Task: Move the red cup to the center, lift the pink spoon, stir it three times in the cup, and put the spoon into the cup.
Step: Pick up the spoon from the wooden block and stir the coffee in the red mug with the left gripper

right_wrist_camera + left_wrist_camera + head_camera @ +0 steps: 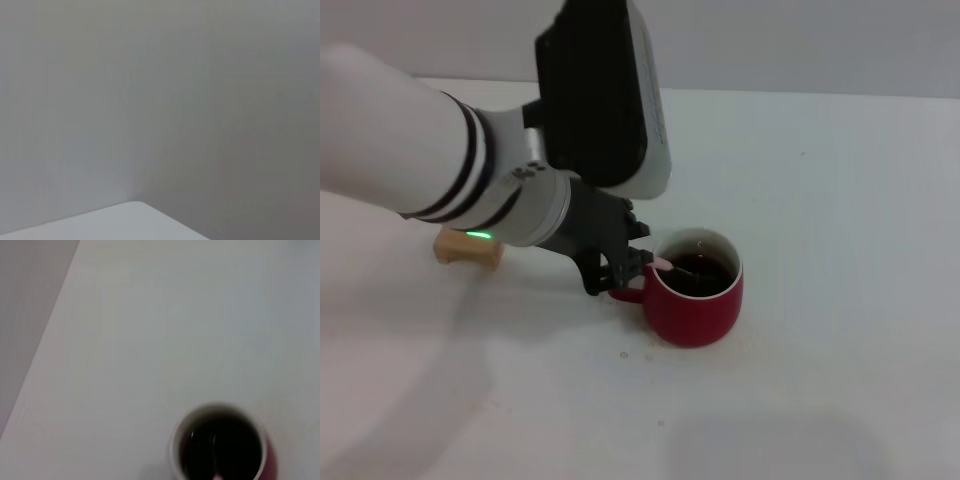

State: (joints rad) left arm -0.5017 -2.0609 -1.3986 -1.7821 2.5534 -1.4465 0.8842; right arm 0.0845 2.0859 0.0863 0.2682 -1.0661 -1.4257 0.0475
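Table (pixel 840 180): white top, filling most of the head view; faint specks are showing just in front of the cup. In the right wrist view only a pale corner of it (pixel 125 220) is showing below a grey wall.

Left arm (pixel 410 150): white with black bands, green light glowing near the wrist, reaching in from the left and across toward the middle of the table.

Cup (pixel 696 290): red, white inside, dark liquid in it, standing upright on the table around the middle of the view. Its handle is pointing toward the arm. The left wrist view is looking straight down into it (pixel 219 445), the dark liquid ringed by the white rim.

Left gripper (pixel 638 265): black, sitting just beside the cup's handle side, fingers opening to let go of the pink spoon handle.

Wooden block (pixel 468 250): tan, lying on the table under the forearm, well apart from the cup.

Spoon (pixel 672 266): pink handle tilting over the cup's rim, lower end dipping into the dark liquid. In the left wrist view only a pink tip (pixel 217 477) is showing at the cup's edge.

Right gripper: showing in none of the views.
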